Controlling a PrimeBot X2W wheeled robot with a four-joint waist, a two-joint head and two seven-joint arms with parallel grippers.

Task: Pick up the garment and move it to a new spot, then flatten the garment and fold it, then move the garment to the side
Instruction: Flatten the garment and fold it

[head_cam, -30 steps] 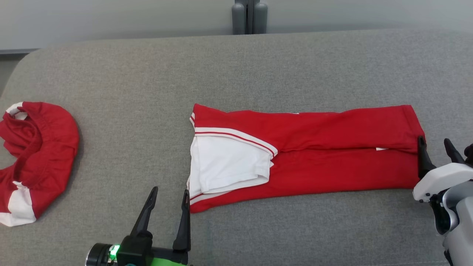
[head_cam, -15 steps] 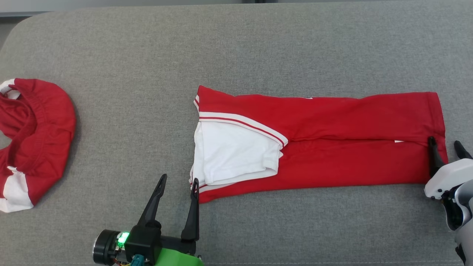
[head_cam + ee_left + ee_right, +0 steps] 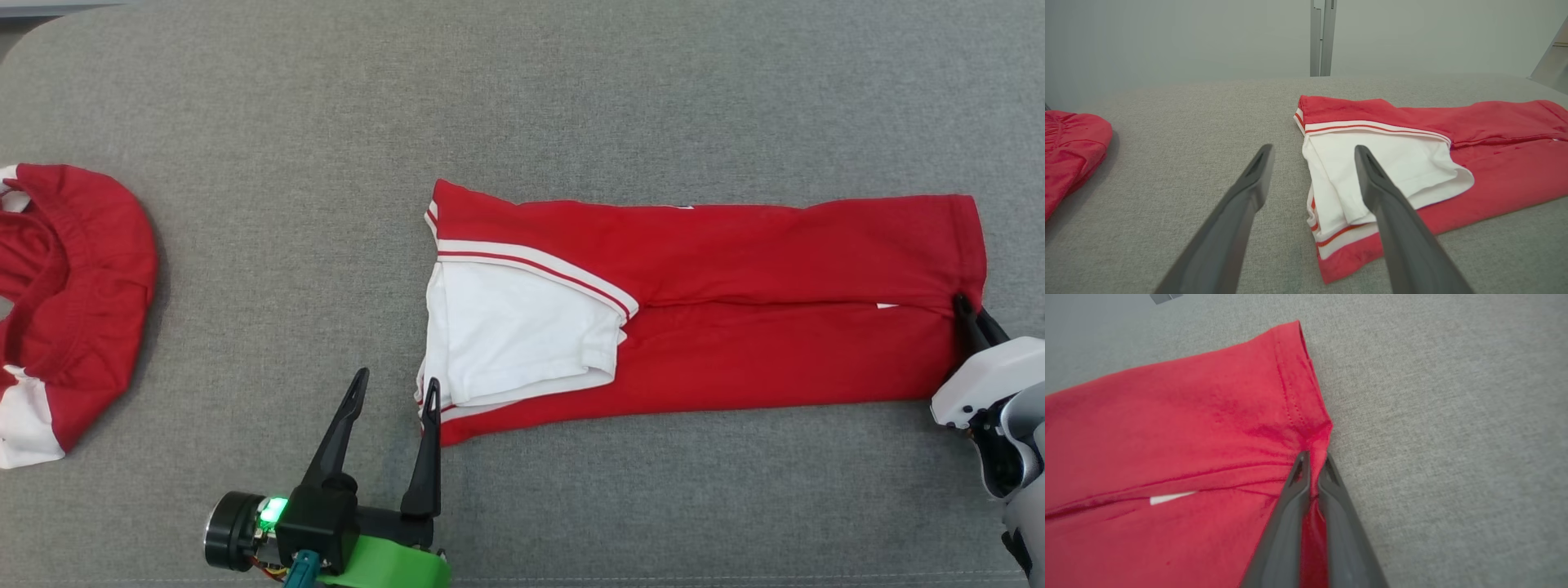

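Grip comes first: the garment [image 3: 735,327] lies flat and folded lengthwise on the grey surface [image 3: 571,98], and I judge I am gripping only the right end before the crosswise fold. My right fingers [image 3: 1294,506] are clenched on the hem at the garment's right end, where its two folded-in edges meet, puckering the cloth. My left fingers [image 3: 1241,212] are spread wide at the garment's near left corner, one over the striped edge, the other over bare surface beside it. To do this well I want that pair to stay open while my right fingers alone pull the garment to the right. The left arm comes in low from the garment's near side; the right angles in from off its right end.
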